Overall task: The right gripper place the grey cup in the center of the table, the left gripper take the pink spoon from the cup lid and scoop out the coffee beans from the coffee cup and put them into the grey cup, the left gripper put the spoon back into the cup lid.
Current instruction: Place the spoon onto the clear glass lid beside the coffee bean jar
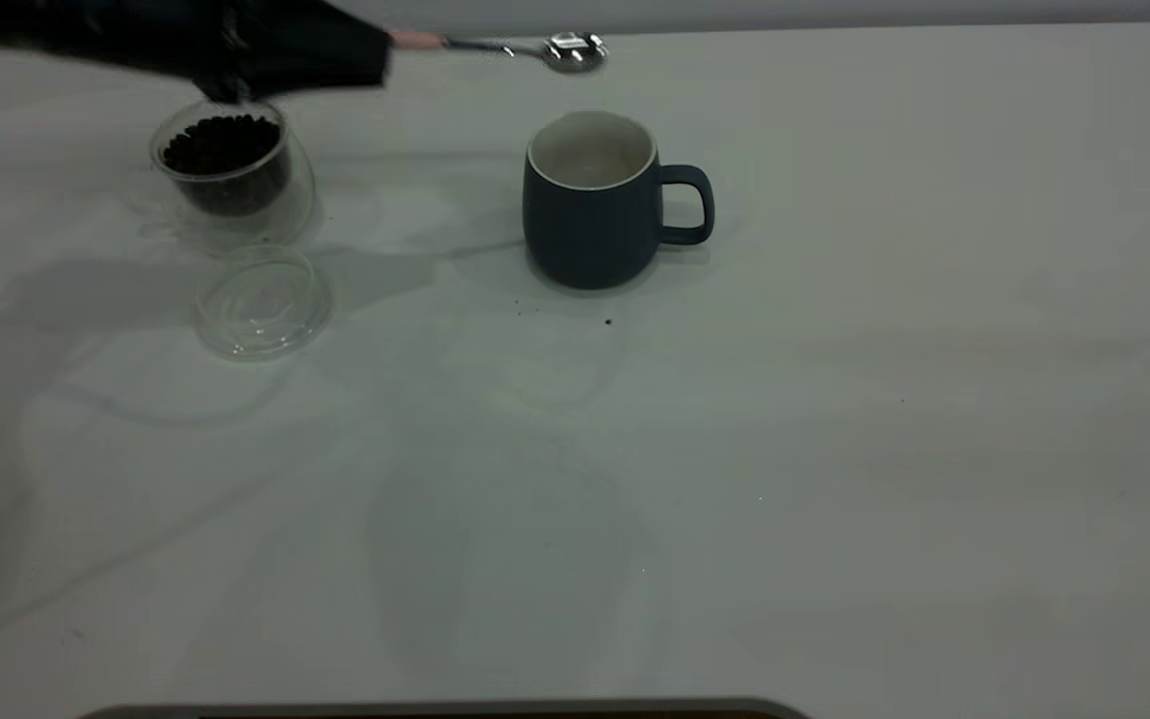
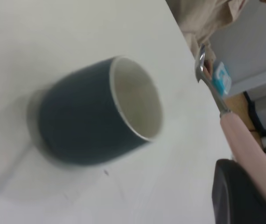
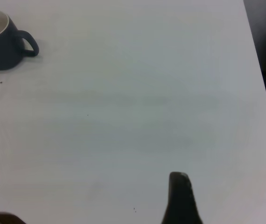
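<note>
Grey cup [image 1: 592, 205] standing mid-desk [image 1: 835, 449], so placing looks done. Left gripper [image 1: 375, 55] clamping the pink spoon [image 1: 525, 46] by its handle, bowl hovering just behind the cup's rim. Coffee cup [image 1: 231, 170] of beans and empty lid [image 1: 262, 302] sitting well left of the grey cup. Only returning the spoon remains. Right gripper [image 3: 179, 198] idling far right of the cup; fingers' state: cannot tell.

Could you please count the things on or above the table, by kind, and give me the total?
Cups: 2, the grey cup and the clear cup of coffee beans
Lids: 1, the clear lid
Spoons: 1, the pink-handled spoon, held by the left gripper above the table
Total: 4
</note>
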Robot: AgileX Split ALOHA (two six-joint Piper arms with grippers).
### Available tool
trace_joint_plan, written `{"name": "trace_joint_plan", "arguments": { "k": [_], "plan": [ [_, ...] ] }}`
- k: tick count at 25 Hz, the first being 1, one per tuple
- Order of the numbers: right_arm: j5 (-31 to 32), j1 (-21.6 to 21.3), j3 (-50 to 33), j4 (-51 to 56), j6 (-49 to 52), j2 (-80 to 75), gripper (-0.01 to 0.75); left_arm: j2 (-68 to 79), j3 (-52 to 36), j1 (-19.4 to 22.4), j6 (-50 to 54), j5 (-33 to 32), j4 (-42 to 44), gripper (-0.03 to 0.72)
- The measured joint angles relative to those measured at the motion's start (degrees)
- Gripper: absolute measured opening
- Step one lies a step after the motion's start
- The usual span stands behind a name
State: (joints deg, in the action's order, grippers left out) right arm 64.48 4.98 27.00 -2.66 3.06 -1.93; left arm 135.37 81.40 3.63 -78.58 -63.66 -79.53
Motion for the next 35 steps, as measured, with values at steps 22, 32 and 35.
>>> {"name": "trace_joint_plan", "arguments": {
  "k": [22,32,35],
  "plan": [
    [0.0,0.0,0.0,0.0,0.0,0.0,0.570,-11.0,-12.3,20.1,18.3,-2.9,17.3,0.124],
    [0.0,0.0,0.0,0.0,0.0,0.0,0.570,-3.6,-17.0,27.5,11.7,3.0,17.8,0.124],
    [0.0,0.0,0.0,0.0,0.0,0.0,0.570,-0.3,-17.0,27.5,8.3,5.5,15.5,0.124]
  ]
}}
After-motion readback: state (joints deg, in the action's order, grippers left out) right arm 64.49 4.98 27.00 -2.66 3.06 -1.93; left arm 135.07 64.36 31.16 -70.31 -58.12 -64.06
